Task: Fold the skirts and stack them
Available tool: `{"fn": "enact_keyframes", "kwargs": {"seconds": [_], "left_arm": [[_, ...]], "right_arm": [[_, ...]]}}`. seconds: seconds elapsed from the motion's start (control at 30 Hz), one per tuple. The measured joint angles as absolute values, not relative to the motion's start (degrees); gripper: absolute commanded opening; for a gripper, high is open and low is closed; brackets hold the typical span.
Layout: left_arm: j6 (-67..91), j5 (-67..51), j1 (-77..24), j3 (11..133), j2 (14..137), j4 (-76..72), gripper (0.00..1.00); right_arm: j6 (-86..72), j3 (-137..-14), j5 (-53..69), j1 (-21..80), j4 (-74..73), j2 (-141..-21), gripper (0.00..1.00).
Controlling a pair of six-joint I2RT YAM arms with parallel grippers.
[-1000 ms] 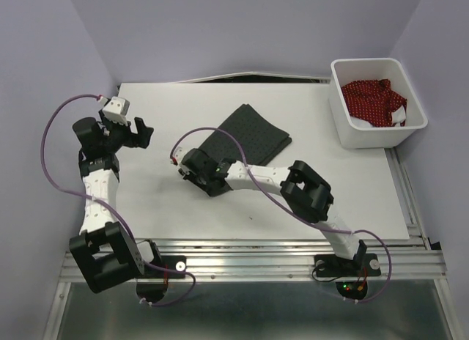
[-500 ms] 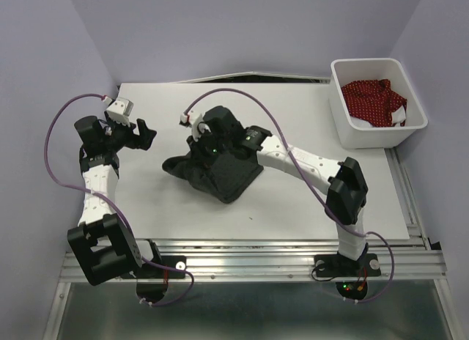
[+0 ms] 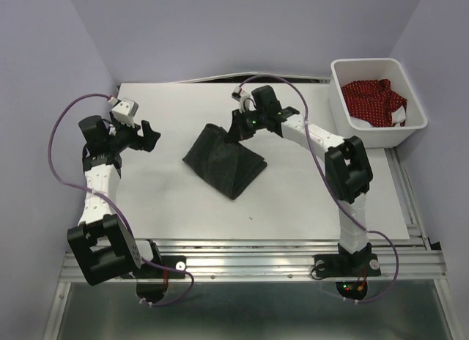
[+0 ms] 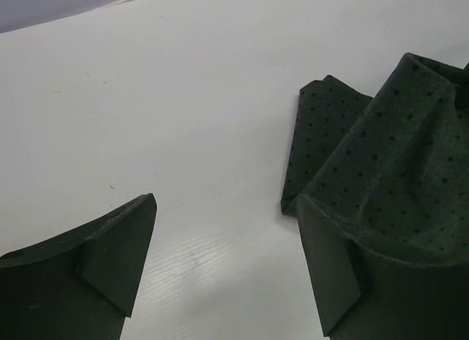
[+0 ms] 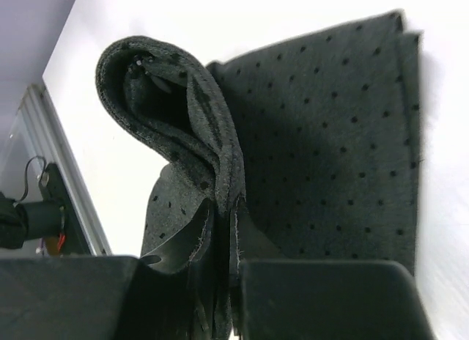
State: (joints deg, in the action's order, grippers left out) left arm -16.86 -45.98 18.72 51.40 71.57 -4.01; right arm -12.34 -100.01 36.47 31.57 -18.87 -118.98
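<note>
Red skirt (image 3: 374, 98), possibly another, in bin (image 3: 370, 138)

Pale lilac walls (image 3: 220, 25) on 3 sides; white tabletop (image 3: 161, 201) w/ alu rails (image 3: 249, 263) at near edge; soft, even light.

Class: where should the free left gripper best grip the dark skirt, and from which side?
Likely the low left corner of the dark skirt, from the left: the right gripper pinches its raised edge, it drapes tent-like, and that corner faces the open left gripper.
</note>
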Motion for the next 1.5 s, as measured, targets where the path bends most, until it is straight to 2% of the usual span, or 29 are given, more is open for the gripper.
{"fn": "enact_keyframes", "kwargs": {"seconds": [0.43, 0.63, 0.77, 0.8, 0.87, 0.9, 1.0, 1.13, 1.5], "left_arm": [[-19.22, -46.00, 17.78, 51.40, 71.57, -0.95, 0.88], [-19.11, -46.59, 15.62, 51.99, 73.41, 0.49, 0.77], [-16.97, -48.12, 11.44, 59.79, 82.54, 4.45, 0.67], [-16.53, -48.49, 10.66, 61.58, 84.40, 4.78, 0.61], [-14.68, -50.02, 7.60, 68.12, 91.26, 6.81, 0.55], [-13.32, -51.86, 5.98, 72.23, 95.81, 8.03, 0.48], [-9.32, -55.51, 3.44, 78.59, 104.66, 8.51, 0.46], [-4.38, -57.06, 1.50, 80.99, 112.14, 8.60, 0.43], [-1.48, -56.88, -5.54, 83.37, 120.29, 9.56, 0.37]], "right_arm": [[-13.39, -91.02, 41.58, 30.30, -12.95, -121.43, 0.01], [-13.28, -91.05, 43.44, 29.43, -12.25, -121.43, 0.01], [-12.64, -91.02, 44.14, 29.43, -11.92, -121.43, 0.01], [-12.27, -91.02, 44.38, 29.43, -11.92, -121.43, 0.01], [-11.70, -90.94, 44.62, 29.43, -11.84, -121.43, 0.01], [-11.25, -90.80, 44.69, 29.43, -11.79, -121.43, 0.01], [-9.13, -89.52, 44.80, 29.43, -11.33, -121.38, 0.01], [-6.07, -87.18, 43.59, 29.43, -11.62, -120.95, 0.01], [-2.61, -87.18, 42.33, 29.43, -13.15, -120.88, 0.01]]}}
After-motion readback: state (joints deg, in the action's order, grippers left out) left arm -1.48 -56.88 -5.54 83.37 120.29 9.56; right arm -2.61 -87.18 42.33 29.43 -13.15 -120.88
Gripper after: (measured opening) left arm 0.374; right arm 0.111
